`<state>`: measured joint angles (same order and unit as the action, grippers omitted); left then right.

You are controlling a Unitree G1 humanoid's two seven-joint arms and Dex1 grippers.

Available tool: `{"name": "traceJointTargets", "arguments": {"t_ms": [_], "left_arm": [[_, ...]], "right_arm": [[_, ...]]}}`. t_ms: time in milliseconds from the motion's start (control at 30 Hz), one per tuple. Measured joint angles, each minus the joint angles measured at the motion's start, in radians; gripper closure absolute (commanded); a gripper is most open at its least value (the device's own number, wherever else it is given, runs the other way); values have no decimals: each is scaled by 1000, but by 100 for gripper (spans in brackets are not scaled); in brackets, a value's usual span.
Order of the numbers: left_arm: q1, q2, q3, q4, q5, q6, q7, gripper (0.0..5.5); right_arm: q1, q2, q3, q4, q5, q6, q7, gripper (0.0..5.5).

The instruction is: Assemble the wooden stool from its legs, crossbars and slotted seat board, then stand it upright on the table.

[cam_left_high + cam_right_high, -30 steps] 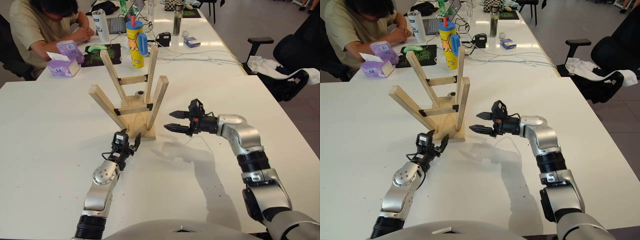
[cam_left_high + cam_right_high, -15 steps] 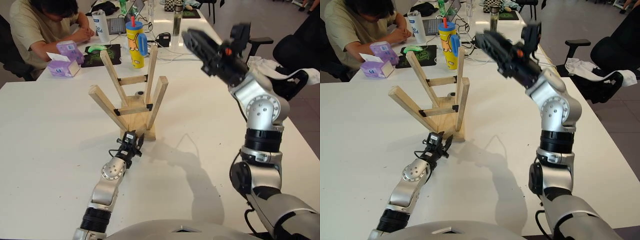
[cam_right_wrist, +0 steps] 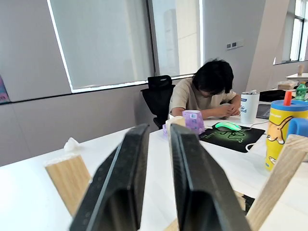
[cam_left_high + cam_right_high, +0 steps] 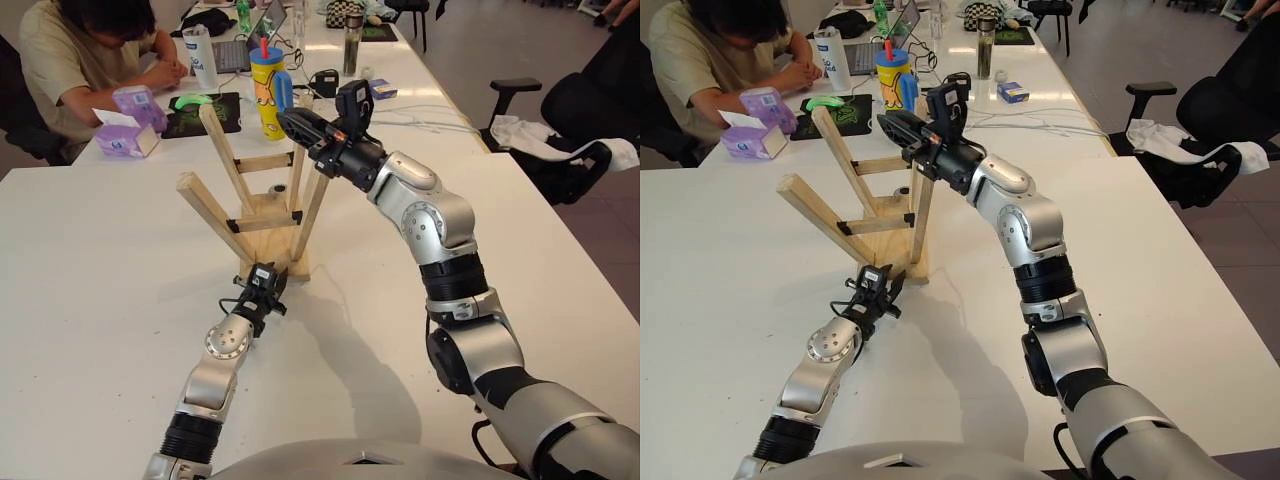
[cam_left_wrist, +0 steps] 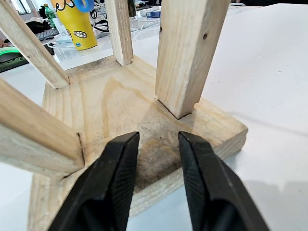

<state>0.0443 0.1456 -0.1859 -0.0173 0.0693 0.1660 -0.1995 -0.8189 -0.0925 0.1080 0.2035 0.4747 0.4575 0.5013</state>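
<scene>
The wooden stool [image 4: 262, 214] rests upside down, its seat board [image 5: 120, 106] on the table and its legs and crossbars pointing up. My left gripper [image 4: 266, 281] lies low on the table at the board's near edge. Its fingers [image 5: 122, 159] are open over that edge, beside the foot of one leg [image 5: 185, 53]. My right gripper [image 4: 296, 122] is raised at the height of the far leg tops, by the leg [image 4: 303, 140] nearest the yellow cup. Its fingers [image 3: 130, 159] stand a narrow gap apart with nothing between them.
Behind the stool on the far table stand a yellow cup [image 4: 270, 85], a purple box [image 4: 128, 120], a black mouse mat [image 4: 205, 108] and loose cables. A person sits at the far left. An office chair [image 4: 575, 125] stands off the table's right edge.
My right arm swung from low beside the seat board up high, then came down to the leg tops with its fingers closer together. My left gripper slid forward to the board's edge.
</scene>
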Motion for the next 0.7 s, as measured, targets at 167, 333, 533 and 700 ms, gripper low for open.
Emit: {"name": "traceJointTargets", "arguments": {"t_ms": [167,333,533,700], "left_arm": [[0,2,-1,13,-2,5,-13,395],[-1,5,4,11,-5,-3,-14,395],[-19,2,1,37,-9,-7,-12,395],[-36,4,6,64,-10,-9,-11,395]], "right_arm": [[45,9,-136,-7,71,-35,-19,469],[-143,-19,-330,-145,270,-72,-18,469],[-27,65,-87,-6,96,39,-115,469],[-10,83,-23,44,3,20,-211,469]]}}
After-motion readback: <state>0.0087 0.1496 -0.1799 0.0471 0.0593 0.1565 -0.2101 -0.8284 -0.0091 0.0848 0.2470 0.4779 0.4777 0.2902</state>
